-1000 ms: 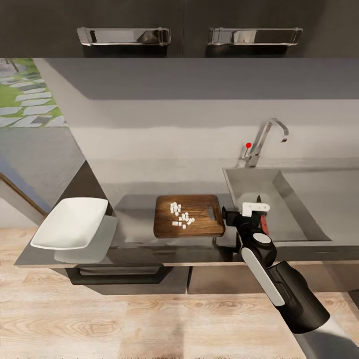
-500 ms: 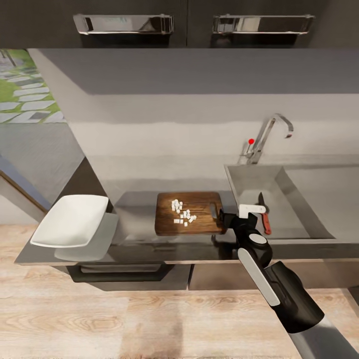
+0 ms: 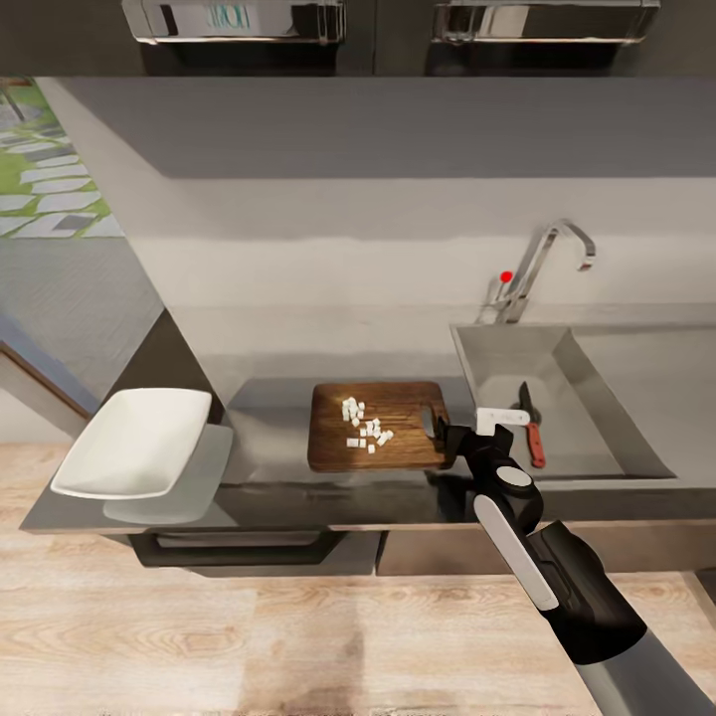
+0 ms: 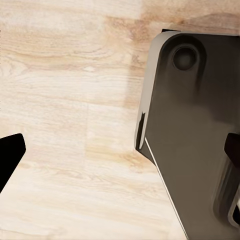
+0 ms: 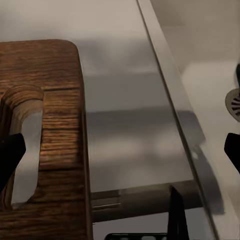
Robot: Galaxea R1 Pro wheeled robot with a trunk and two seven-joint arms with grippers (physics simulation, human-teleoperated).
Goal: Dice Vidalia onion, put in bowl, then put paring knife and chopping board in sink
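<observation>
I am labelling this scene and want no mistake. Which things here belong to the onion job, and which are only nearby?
Job:
chopping board with diced onion on it
paring knife, lying in the sink
bowl on the countertop
right gripper, beside the board's handle end

Nearby:
tap
cabinet handles overhead
wooden floor
</observation>
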